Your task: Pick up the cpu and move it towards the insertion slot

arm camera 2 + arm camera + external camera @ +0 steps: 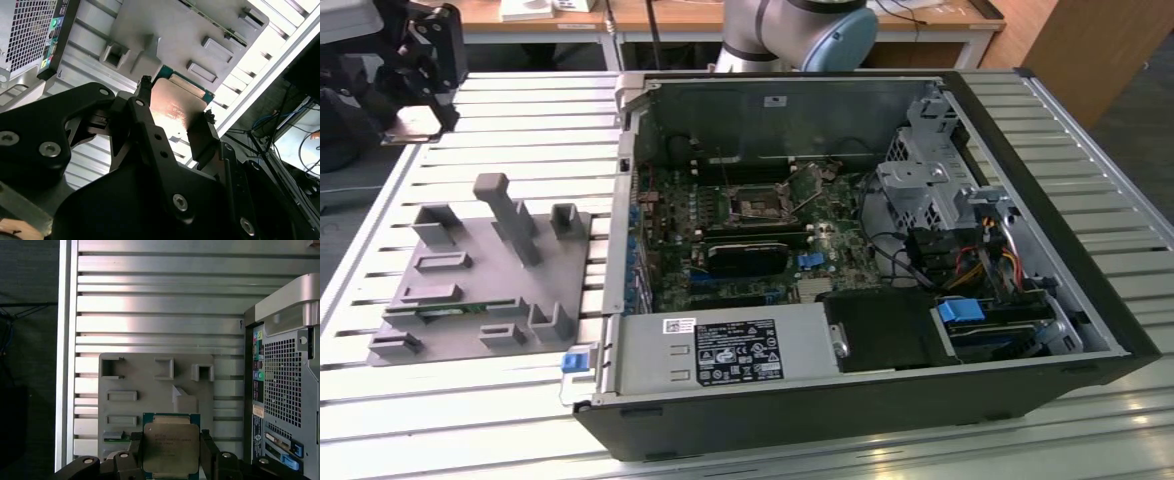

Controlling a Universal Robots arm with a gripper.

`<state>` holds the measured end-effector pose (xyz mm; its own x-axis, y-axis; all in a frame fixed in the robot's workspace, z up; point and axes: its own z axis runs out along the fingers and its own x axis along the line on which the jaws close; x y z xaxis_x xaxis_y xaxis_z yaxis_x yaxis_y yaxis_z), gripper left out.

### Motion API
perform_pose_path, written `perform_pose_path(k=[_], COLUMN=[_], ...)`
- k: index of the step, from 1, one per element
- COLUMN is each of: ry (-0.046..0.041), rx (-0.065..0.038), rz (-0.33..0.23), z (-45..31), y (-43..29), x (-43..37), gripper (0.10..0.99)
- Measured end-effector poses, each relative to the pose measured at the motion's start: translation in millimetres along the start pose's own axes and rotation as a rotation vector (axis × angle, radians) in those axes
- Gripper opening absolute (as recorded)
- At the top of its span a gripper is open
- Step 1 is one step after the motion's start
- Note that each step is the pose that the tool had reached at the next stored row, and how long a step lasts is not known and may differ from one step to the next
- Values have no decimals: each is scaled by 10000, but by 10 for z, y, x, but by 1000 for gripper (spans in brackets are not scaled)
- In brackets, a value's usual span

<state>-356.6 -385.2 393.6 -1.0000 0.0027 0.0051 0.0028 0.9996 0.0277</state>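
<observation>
Open computer case (pixel 1083 250) as landmark. Outside its wall, toward the exterior view's left, past the grey fixture block (pixel 480 270): gripper (pixel 416 120), clamped on two opposite edges of the cpu (pixel 169 449), held flat. Inside the case, mid-board: insertion slot (pixel 761 203), well apart from the cpu, toward the exterior view's right.

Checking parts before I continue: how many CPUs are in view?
1: the cpu, gripped by the claw in both wrist views. The slot in the case looks empty; others may be hidden.
</observation>
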Motion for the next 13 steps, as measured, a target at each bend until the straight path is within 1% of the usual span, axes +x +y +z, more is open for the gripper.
perform_pose_path(k=[13], ry=[1], rx=[0], rz=[0], z=[-1], y=[0], x=[-82], gripper=[541])
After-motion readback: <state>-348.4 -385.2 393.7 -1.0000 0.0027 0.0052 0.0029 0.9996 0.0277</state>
